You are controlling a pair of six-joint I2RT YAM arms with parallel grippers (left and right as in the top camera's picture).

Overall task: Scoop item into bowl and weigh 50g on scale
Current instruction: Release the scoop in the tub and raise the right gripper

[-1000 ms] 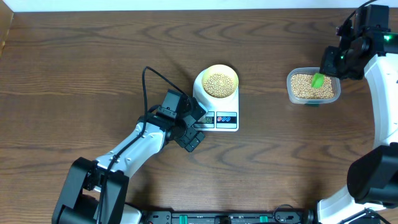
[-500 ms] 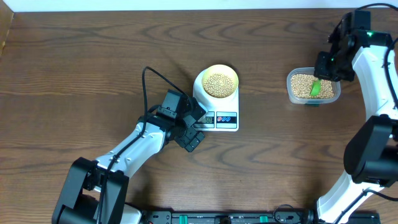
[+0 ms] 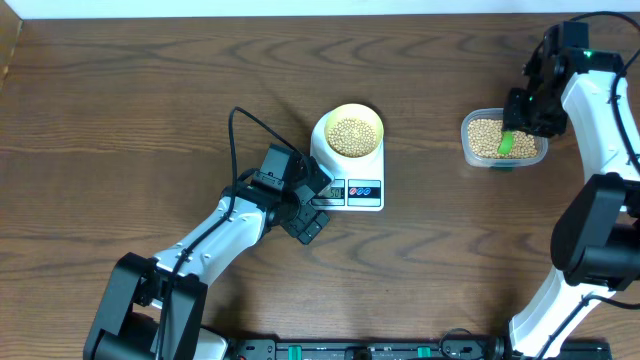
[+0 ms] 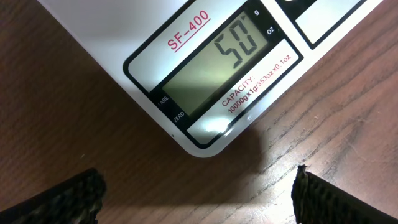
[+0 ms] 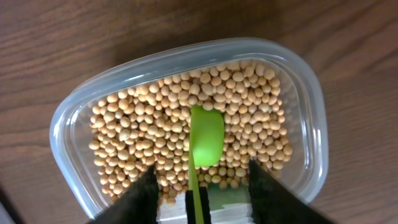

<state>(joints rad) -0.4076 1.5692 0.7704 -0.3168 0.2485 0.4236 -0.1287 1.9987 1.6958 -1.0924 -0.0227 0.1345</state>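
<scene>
Place: robot lab bench
Signs: left arm (image 3: 215, 243) and right arm (image 3: 600, 110) at 1 wooden table (image 3: 120, 120), loose black cable (image 3: 233, 135)

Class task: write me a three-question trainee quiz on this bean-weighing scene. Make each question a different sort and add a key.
1. True or false: the pale yellow round bowl, filled with small tan beans, stands on the flat white digital scale.
2. Multiple choice: where does the green plastic scoop lie?
A. Among the beans in the clear plastic container
B. In the yellow bowl
C. On the scale
3. Fill in the blank: the scale's grey display reads ___ .

Key: 1 true; 2 A; 3 50.
</scene>
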